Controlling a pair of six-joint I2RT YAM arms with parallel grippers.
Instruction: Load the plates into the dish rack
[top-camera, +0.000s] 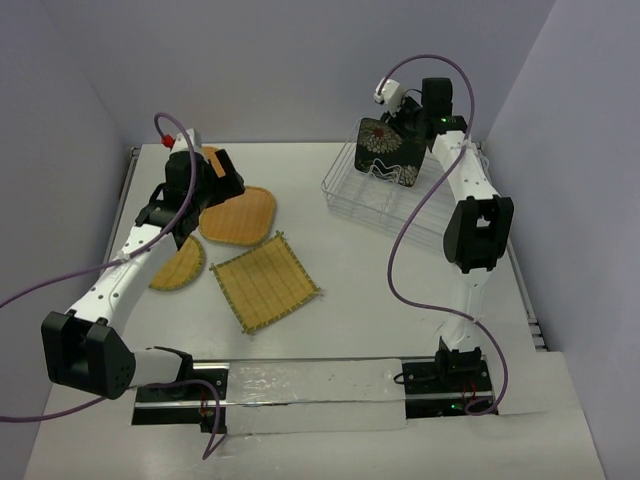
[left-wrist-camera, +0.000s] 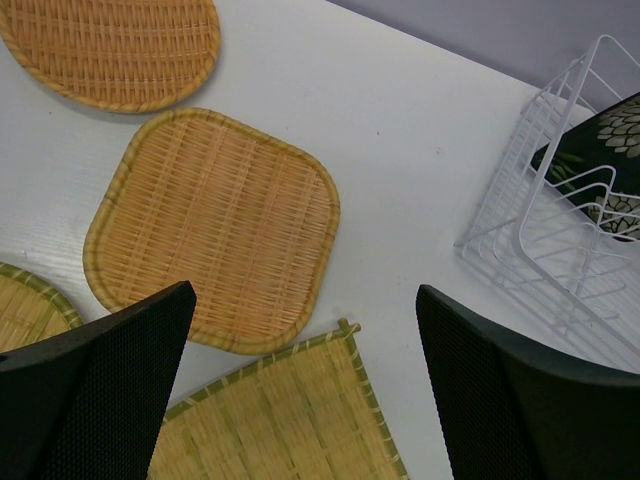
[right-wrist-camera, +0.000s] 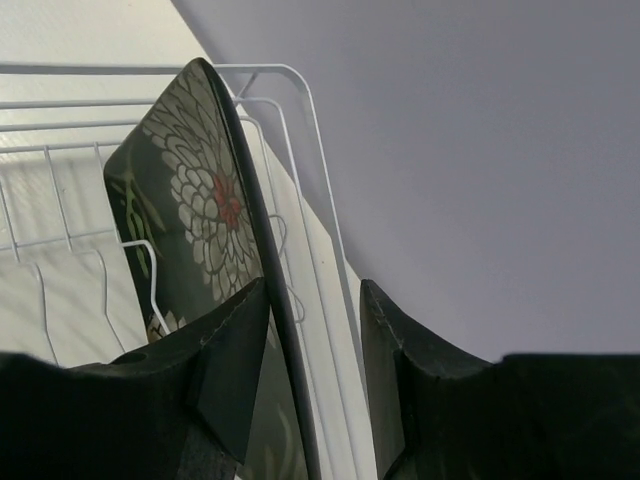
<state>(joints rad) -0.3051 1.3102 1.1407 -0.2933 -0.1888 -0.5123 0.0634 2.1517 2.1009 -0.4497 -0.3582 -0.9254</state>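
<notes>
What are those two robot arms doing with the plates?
The right gripper is open around the top edge of the black flowered plate, which stands on edge in the dish rack. The left gripper hovers open over the orange rounded square plate. It, the orange round plate, yellow round plate and yellow square plate lie on the table.

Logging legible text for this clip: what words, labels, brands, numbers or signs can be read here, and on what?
None: no word, label, brand, number or sign can be read in any view.
The black plate bears only a flower pattern, no lettering.
The dish rack and the woven plates show no markings.
</notes>
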